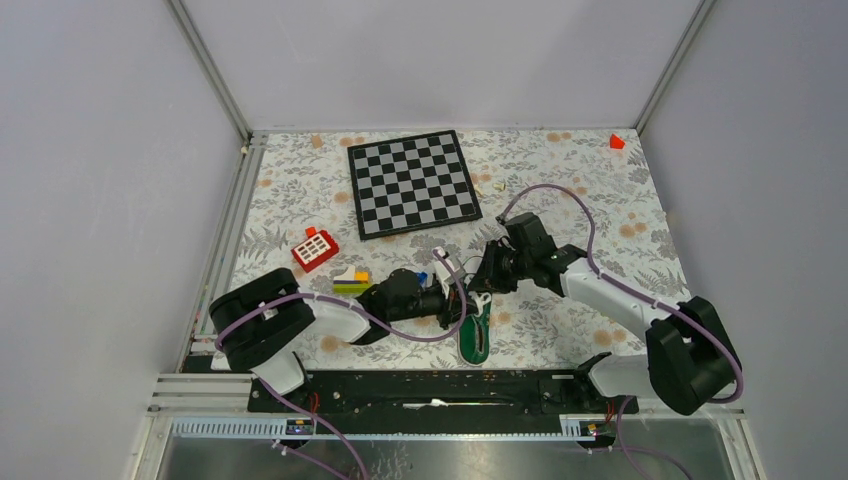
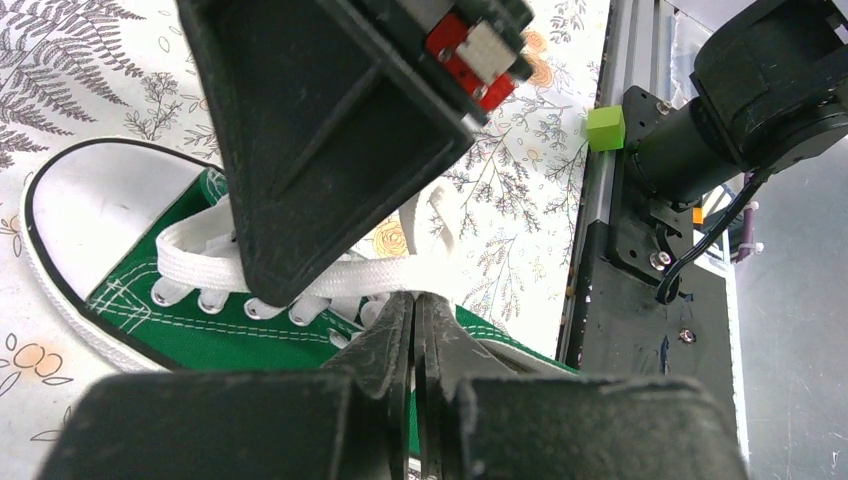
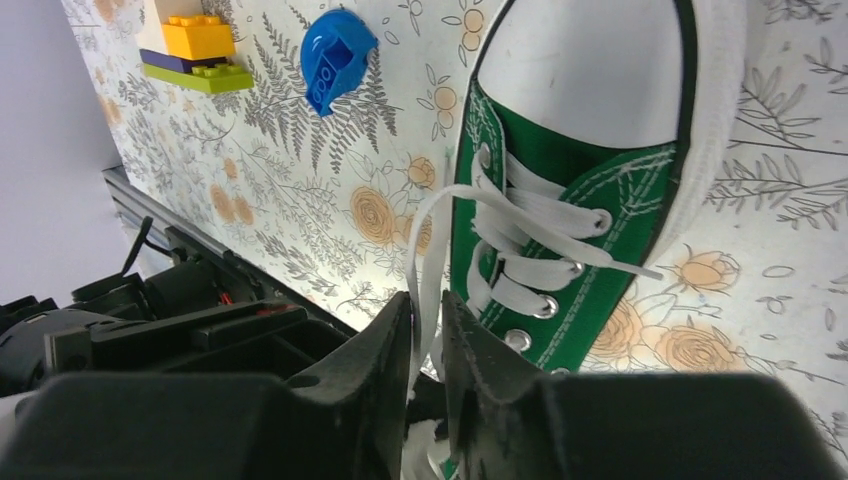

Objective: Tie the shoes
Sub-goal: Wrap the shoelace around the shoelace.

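Just beyond the arm bases, the green sneaker (image 1: pixel 476 338) lies on the floral table cover (image 1: pixel 600 200), close to the near edge. It sits between the two grippers, with its white toe cap pointing to the far side. The left gripper (image 2: pixel 413 325) reaches in from the left, and its jaws are pressed together on a strand of the white laces (image 3: pixel 540 225) above the eyelets. The right gripper (image 3: pixel 425 335) comes in from the right. Its jaws stand narrowly apart and another lace strand runs down through the gap; whether the pads touch that strand cannot be told. A brick stack (image 3: pixel 195 45) and a blue piece (image 3: pixel 335 55) lie to the left of the shoe. A chessboard (image 1: pixel 412 183) sits farther back.
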{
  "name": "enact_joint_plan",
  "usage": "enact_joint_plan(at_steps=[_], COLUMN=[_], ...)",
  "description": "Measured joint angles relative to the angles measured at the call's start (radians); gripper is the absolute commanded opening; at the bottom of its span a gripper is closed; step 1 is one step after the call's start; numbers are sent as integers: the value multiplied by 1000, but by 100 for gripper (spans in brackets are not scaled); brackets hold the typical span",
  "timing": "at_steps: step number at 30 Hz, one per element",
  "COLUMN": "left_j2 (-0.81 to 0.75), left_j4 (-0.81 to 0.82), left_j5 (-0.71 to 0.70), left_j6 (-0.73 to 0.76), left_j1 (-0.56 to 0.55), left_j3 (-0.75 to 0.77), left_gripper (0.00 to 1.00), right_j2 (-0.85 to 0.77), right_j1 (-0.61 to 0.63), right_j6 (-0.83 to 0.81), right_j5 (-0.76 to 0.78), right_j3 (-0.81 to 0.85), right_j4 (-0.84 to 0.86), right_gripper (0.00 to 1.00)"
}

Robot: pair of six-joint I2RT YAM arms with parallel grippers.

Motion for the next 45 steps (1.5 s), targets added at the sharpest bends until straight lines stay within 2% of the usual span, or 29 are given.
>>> enact_joint_plan(at_steps=[7,9,12,15,21,27,32,37,41,45], left_j2=[0,0,0,0,21,35,36,43,48,48], left_j4=[56,74,127,205,345,392,396,403,404,404], left_j5=[-18,-24,-34,-41,-47,-54,-63,-65,-65,-65], left_j6=[-5,-7,-9,-12,-15,-20,-20,-23,-27,-27], left_j1=[0,0,0,0,1,1,1,1,1,1], left_j3=[-42,-50,-75,-124,-179,-179,-179,-179,-179,-179], left_gripper=[0,0,0,0,0,0,0,0,0,0], right_j2=[-98,-129,-182,-250,-358,-275,-143,-75,-68,-109], right_j1=[2,2,2,2,2,-3,-27,-30,-31,-31], right_j6=[-16,-19,-22,-22,-68,-147,-92,-72,-174,-335], right_j5=[40,44,60,89,163,212,210,195,198,192], right_j3=[11,21,24,20,-65,-89,8,52,53,-10], right_j4=[-79,-100,-119,-142,-130,-121,-154,-124,-89,25], right_gripper=[54,57,57,51,48,52,49,51,52,53])
